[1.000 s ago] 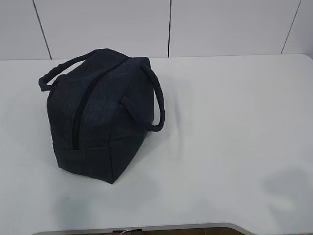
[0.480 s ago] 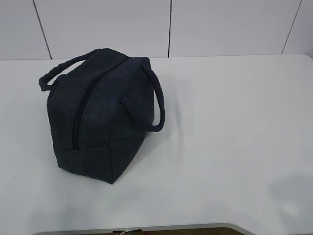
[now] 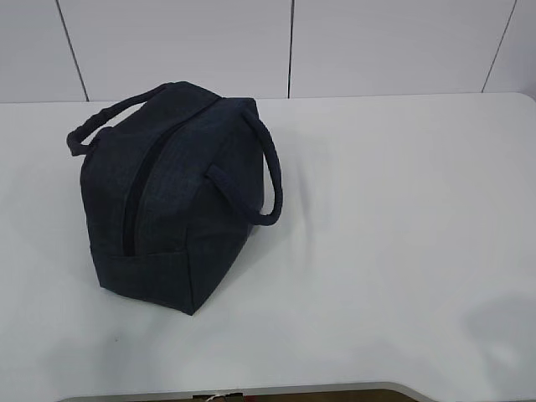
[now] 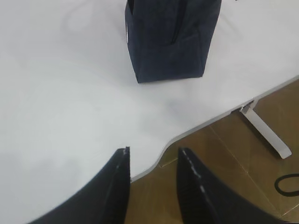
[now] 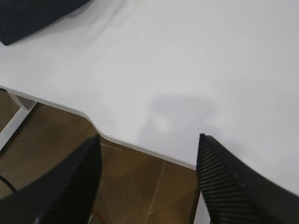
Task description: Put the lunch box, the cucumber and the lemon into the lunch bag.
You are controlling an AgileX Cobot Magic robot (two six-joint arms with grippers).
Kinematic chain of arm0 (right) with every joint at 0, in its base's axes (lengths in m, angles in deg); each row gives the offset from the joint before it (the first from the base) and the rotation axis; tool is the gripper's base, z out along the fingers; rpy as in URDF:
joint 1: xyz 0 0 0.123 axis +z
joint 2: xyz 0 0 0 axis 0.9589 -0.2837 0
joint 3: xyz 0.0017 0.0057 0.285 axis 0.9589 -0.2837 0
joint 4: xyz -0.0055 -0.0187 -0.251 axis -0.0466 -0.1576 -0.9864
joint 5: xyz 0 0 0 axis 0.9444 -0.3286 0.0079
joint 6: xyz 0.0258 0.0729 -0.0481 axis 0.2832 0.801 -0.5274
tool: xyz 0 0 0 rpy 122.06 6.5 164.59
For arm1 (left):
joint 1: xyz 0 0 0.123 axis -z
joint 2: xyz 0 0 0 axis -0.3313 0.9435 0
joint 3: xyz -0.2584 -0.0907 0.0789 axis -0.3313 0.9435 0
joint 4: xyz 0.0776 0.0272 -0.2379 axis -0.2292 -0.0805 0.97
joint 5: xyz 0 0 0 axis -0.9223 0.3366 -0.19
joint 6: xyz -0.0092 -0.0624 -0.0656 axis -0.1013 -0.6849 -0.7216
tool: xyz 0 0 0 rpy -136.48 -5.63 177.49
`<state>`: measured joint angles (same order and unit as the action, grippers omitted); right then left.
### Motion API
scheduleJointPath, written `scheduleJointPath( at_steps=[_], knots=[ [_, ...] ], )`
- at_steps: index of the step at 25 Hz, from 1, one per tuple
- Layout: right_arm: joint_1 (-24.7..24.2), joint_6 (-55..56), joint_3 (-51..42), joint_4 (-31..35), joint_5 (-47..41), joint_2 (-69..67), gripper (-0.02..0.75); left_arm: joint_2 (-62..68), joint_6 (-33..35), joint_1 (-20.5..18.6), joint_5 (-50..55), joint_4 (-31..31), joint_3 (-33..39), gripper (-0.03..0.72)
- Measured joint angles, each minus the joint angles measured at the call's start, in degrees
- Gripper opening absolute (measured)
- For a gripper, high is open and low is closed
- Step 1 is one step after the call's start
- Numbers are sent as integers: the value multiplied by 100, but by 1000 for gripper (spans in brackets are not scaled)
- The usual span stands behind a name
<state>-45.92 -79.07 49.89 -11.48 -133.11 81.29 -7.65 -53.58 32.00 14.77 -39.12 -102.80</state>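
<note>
A dark navy lunch bag [image 3: 172, 197] sat on the left half of a white table [image 3: 394, 209], resting on its base with the top zipper [image 3: 138, 201] running toward the camera; the zipper looked closed along its visible length, and no foil lining showed. One padded handle [image 3: 255, 172] drooped over the right side and the other [image 3: 105, 117] arched off the far left. No lunch box, cucumber or lemon appeared in any view, so whether they were already inside the bag or out of frame could not be told.

Neither arm was visible in the exterior view. In the left wrist view, the left gripper [image 4: 152, 179] hung above the table's near edge with its jaws partly spread and holding nothing, the bag standing well ahead of it. In the right wrist view, the right gripper [image 5: 148, 175] hung over the near edge too, jaws spread wide and empty, with only a corner of the bag in the upper left.

This seemed to be either the very start or the finish. If the start, the next move would call for opening the zipper, likely one gripper steadying the bag while the other takes the pull
</note>
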Motion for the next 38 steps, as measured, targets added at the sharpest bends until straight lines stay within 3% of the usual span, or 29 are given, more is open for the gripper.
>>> scheduleJointPath(
  at_steps=[13, 22, 38],
  knots=[
    [0, 0, 0, -70, 13, 0, 510, 0, 0, -21, -215, 0, 113, 239],
    [0, 0, -2, -117, 13, 0, 510, 0, 0, -613, -215, -3, 113, 239],
    [0, 0, -2, -117, 13, 0, 510, 0, 0, -735, -215, -3, 113, 239]
  ],
)
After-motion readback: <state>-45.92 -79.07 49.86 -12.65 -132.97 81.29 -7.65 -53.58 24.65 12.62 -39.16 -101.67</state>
